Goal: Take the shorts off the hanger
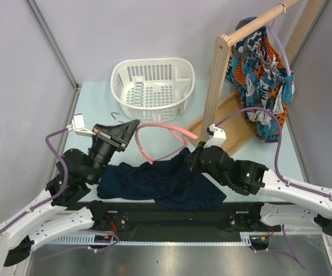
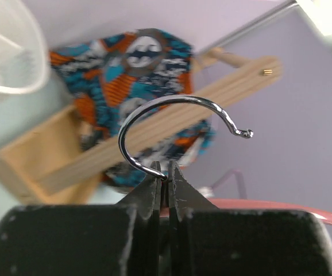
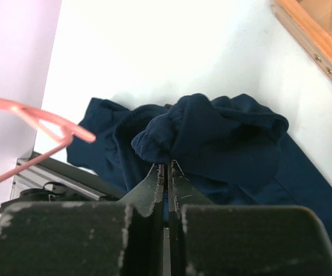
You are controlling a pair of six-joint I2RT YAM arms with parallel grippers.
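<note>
Top external: shorts (image 1: 261, 80) hang on lavender hanger (image 1: 282, 50) at wooden rack (image 1: 215, 86), far right. Left claw (image 2: 167, 172) clamped on metal hook (image 2: 177, 99) of pink hanger (image 1: 160, 124); right claw (image 3: 167, 168) pinched on navy garment (image 1: 154, 181). Risk: both claws are occupied, so reaching would likely drag either load across the worktop (image 1: 97, 109) and snag the rack.

shorts (image 2: 149, 52) blurred, lavender hanger (image 1: 281, 47) mostly hidden — wooden rack (image 1: 215, 86) top cropped

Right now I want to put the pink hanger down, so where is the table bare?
The table is bare left of the basket, out to its edge, and at the right between the wooden rack base and the right arm. The near middle is crowded: navy garment, pink hanger, left end effector and right end effector.
</note>
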